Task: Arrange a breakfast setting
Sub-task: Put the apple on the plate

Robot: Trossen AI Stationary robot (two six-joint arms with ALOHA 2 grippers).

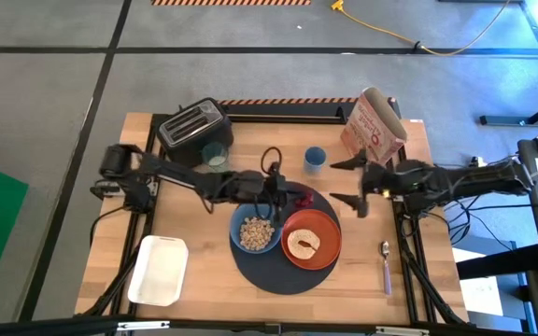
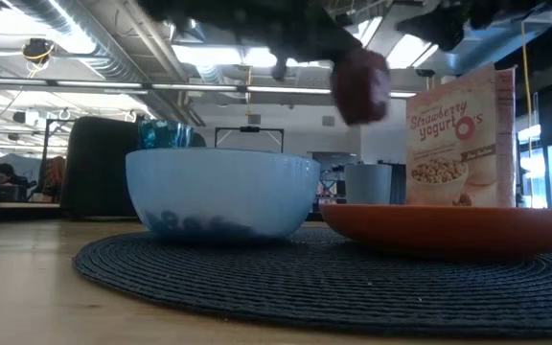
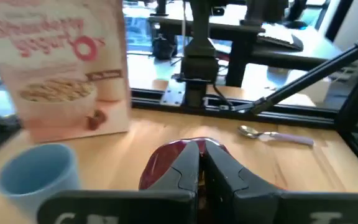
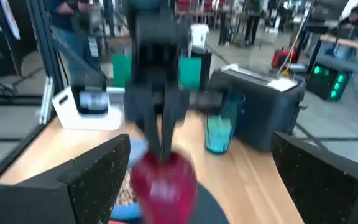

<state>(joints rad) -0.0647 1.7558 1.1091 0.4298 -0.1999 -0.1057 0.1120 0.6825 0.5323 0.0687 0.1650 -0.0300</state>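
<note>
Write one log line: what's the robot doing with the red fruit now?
left gripper: shut on dark-red fruit, above mat | right gripper: jaws open, waiting by cereal bag

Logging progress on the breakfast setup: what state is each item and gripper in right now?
Left gripper: shut on fruit, above mat.
Right gripper: open, empty.
Bowl: holds cereal.
Plate: holds bread.
Glass: upright by toaster.
Spoon: lying off mat.
</note>
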